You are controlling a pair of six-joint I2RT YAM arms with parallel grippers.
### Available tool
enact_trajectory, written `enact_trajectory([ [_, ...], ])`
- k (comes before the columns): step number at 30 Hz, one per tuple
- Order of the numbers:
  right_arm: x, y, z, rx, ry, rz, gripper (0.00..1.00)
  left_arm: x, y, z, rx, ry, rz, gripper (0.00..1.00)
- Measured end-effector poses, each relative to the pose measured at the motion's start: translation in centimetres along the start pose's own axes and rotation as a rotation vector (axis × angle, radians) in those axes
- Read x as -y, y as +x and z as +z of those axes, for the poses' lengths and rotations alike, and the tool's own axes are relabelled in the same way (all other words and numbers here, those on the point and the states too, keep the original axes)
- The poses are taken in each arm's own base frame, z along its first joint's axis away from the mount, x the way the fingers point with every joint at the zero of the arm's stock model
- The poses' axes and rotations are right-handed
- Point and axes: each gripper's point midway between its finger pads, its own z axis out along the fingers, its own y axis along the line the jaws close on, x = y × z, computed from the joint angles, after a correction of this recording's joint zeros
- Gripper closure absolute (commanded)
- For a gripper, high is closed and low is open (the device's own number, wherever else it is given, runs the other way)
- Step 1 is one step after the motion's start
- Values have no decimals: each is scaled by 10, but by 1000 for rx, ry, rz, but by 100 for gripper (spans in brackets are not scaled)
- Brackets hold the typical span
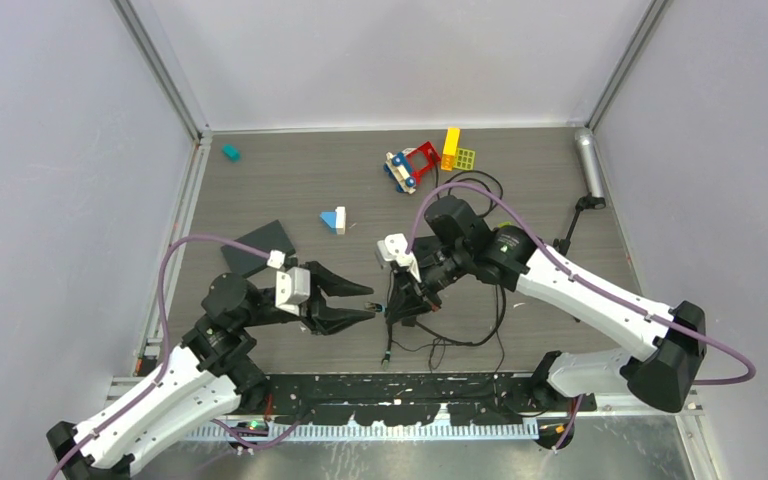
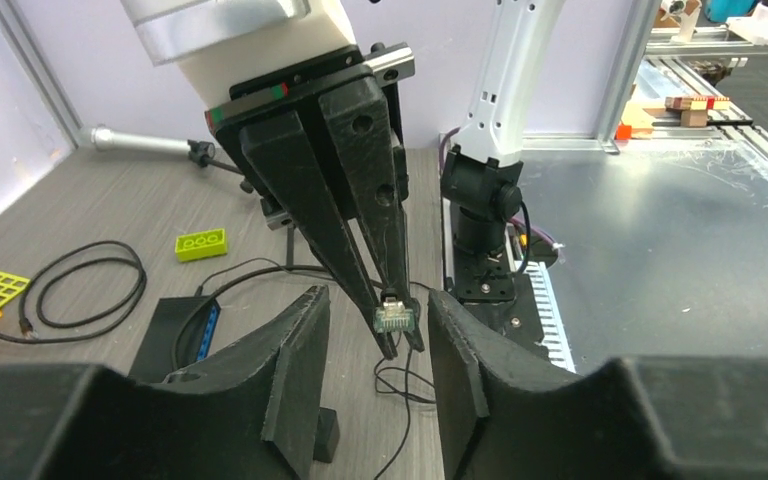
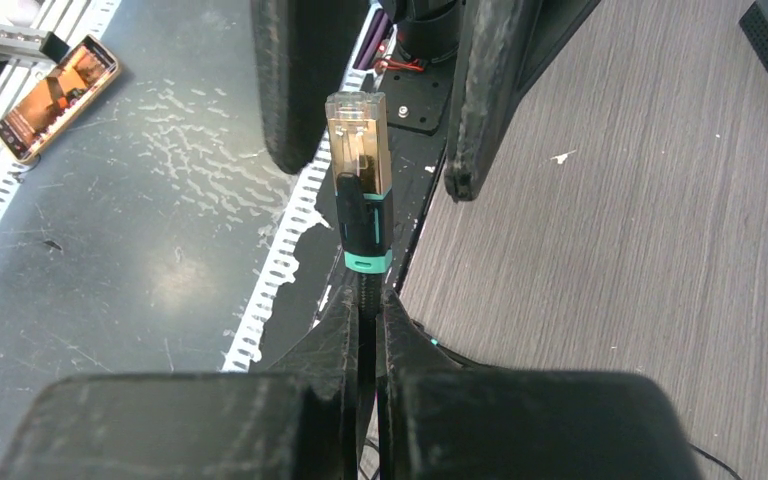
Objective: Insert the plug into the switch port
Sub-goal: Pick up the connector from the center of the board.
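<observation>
1. Because the right hand (image 3: 366, 305) pinches only the thin black cable (image 3: 363, 283) just behind the clear-tipped, teal-banded plug (image 3: 360, 150), the plug could swivel.
2. The left hand (image 1: 370, 303) stands half open, its 2 fingers astride the plug and gripping nothing. An off-centre close may knock the plug askew.
3. A black box with a blue face (image 2: 175, 340), likely the switch, lies apart on the grey wood-grain desk (image 3: 610, 250).
4. No containers show, and I cannot tell what its ports hold.

The plug (image 3: 360, 130) is clear with a golden tint, and its boot is black with two teal bands. The table (image 1: 290, 190) is grey-brown with a wood grain. The left gripper (image 2: 378, 305) and right gripper (image 3: 363, 305) are matt black. The arms (image 1: 580, 290) are white and their cables (image 1: 200, 240) purple. The switch (image 2: 165, 340) is black with a blue port strip. A brick (image 2: 201, 243) is lime green and a block (image 1: 230, 152) is teal.
</observation>
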Motion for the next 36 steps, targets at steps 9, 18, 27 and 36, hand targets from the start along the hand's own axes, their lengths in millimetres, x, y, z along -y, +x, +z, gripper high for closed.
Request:
enact_trajectory([
  [9,-2,1,-1,15,13,-3,92,2,9,2,-30,21,-35,100],
  [18,4,4,-4,72,117,-52,61,-1,3,0,-11,-13,-46,100],
  [27,32,-11,-11,412,371,-108,60,-14,2,-15,77,-167,-89,100],
  [36,41,-44,-10,672,353,-69,67,-24,-12,-21,143,-243,-83,100],
])
